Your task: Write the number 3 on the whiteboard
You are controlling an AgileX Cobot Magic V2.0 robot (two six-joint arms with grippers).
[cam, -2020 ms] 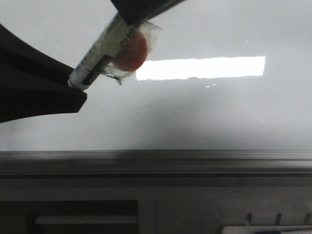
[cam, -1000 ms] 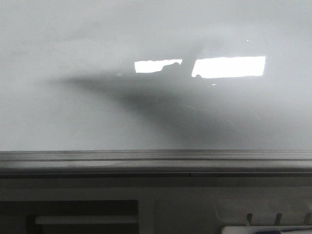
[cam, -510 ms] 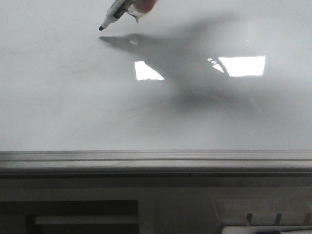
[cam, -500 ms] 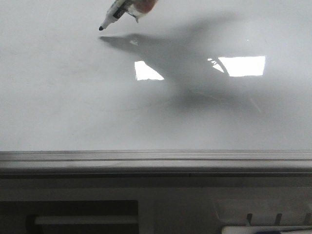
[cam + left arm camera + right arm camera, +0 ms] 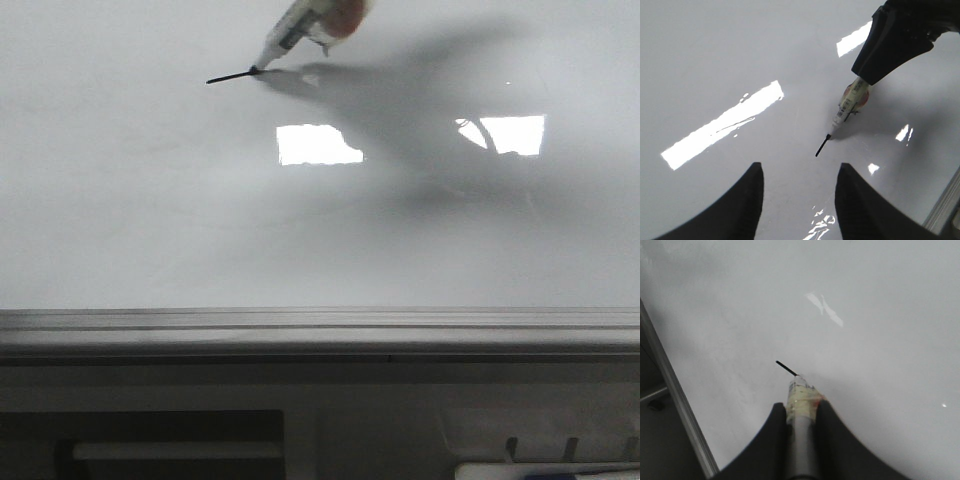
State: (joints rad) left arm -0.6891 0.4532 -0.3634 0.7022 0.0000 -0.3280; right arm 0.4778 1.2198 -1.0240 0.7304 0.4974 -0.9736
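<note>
The right pincer (image 5: 800,412), clenched on a white taped marker pen (image 5: 850,102), has drawn only a short black top stroke (image 5: 230,76) on the glossy grey-white whiteboard (image 5: 150,220); the rest of the 3 remains, and the left pincer (image 5: 799,200) hangs released.

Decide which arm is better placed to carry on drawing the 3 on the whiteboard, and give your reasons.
Right. Its pincer grips the marker, whose tip sits at the end of the short black stroke on the whiteboard. The left pincer is open and holds nothing.

marker (image 5: 300,28) tip slid rightward, short black stroke (image 5: 230,76) — the number 3's start — now on whiteboard (image 5: 150,200)
</note>
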